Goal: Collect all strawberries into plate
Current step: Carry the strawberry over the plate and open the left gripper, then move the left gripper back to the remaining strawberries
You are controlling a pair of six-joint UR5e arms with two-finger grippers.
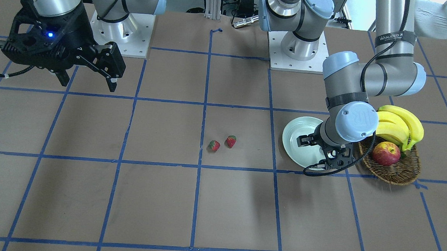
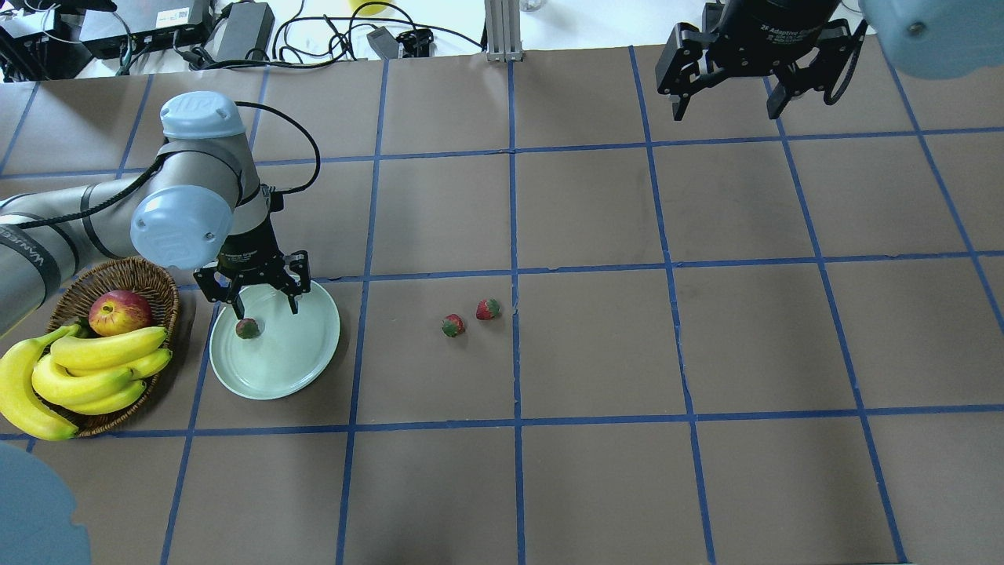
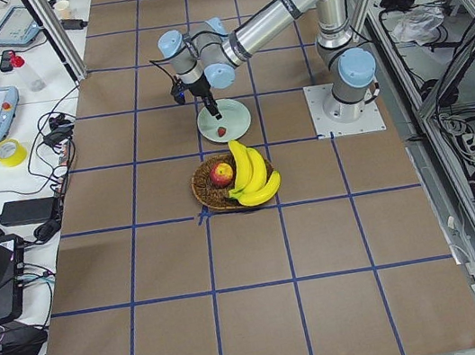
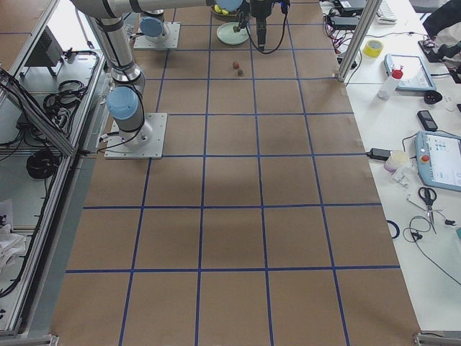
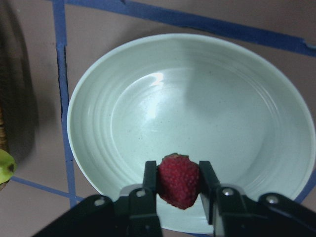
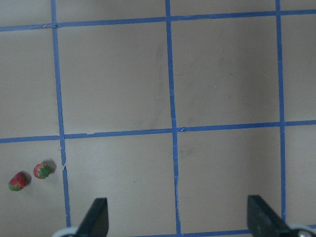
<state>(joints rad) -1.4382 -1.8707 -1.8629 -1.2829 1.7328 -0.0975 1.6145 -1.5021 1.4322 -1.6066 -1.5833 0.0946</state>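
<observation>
My left gripper (image 5: 177, 174) is pinching a strawberry (image 5: 178, 182) over the plate (image 5: 197, 98), near six o'clock. My right gripper (image 6: 178, 217) is gaping open.

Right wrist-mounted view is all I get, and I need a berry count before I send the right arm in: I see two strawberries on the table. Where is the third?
Observer: The third strawberry is clamped in the left gripper, over the plate.
Operator: Anything lying in the plate yet?
Observer: No, the left wrist view shows no other berry in it.
Operator: What sits next to it?
Observer: A wicker basket with an apple and bananas, close beside the plate on the robot's left of it.
</observation>
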